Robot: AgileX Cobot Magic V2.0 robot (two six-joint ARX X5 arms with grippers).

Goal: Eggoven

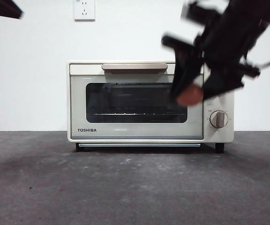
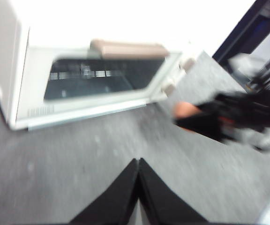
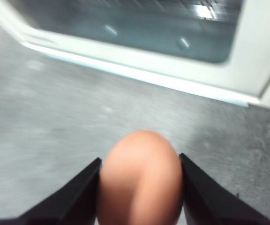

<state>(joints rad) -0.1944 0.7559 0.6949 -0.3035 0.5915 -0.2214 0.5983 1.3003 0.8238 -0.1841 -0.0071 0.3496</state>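
The cream TOSHIBA toaster oven (image 1: pixel 135 117) stands at the back of the table, its dark glass door closed, tan handle (image 1: pixel 134 67) on top. My right gripper (image 1: pixel 187 96) is shut on the reddish-brown egg (image 1: pixel 190 95) and holds it in the air in front of the oven's right side, near the knobs (image 1: pixel 218 119). In the right wrist view the egg (image 3: pixel 139 180) sits between the jaws above the grey tabletop, with the oven door (image 3: pixel 139 23) beyond. My left gripper (image 2: pixel 138 165) is shut and empty, high over the table at the left of the front view.
The grey tabletop (image 1: pixel 125 187) stretches in front of the oven. A white wall with a socket (image 1: pixel 84 9) stands behind. The left wrist view also shows the right arm with the egg (image 2: pixel 185 110), blurred.
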